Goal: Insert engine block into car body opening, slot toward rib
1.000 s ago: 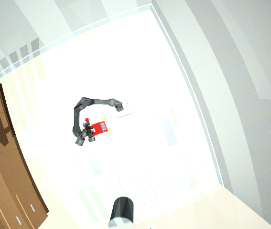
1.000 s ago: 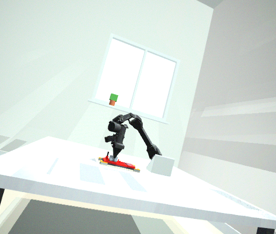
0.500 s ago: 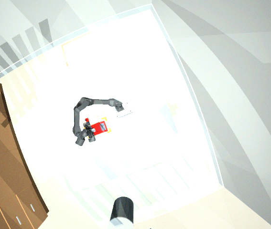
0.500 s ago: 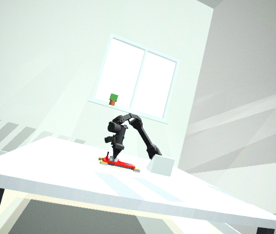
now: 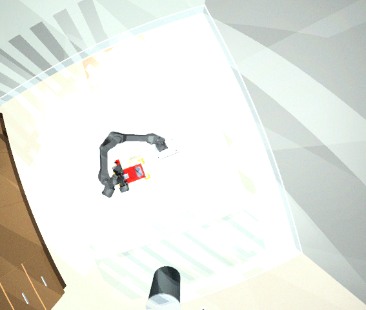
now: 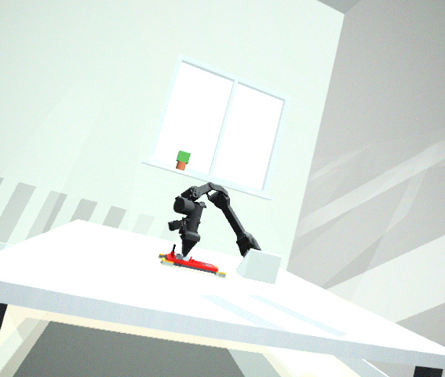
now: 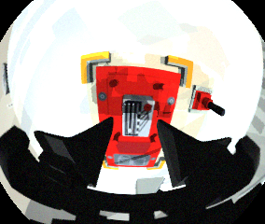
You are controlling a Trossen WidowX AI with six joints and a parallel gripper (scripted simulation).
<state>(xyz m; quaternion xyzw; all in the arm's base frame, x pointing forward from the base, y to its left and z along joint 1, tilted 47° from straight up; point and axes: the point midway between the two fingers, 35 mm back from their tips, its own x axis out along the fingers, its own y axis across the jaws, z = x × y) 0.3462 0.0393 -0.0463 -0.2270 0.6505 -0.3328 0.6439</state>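
The red car body lies flat between yellow corner brackets. The grey engine block sits in its opening, its dark slots on the left and a small red cap on the right in the wrist view. How deep it sits, and the rib, I cannot make out. My gripper is open and points down. Its fingertips stand low, on either side of the block, with a gap on each side in the wrist view. In the top view the arm covers part of the car body.
A small red piece with a black stick stands beside the car body. Yellow and grey brackets stand at the car body's corners. A pale block stands by the arm's base.
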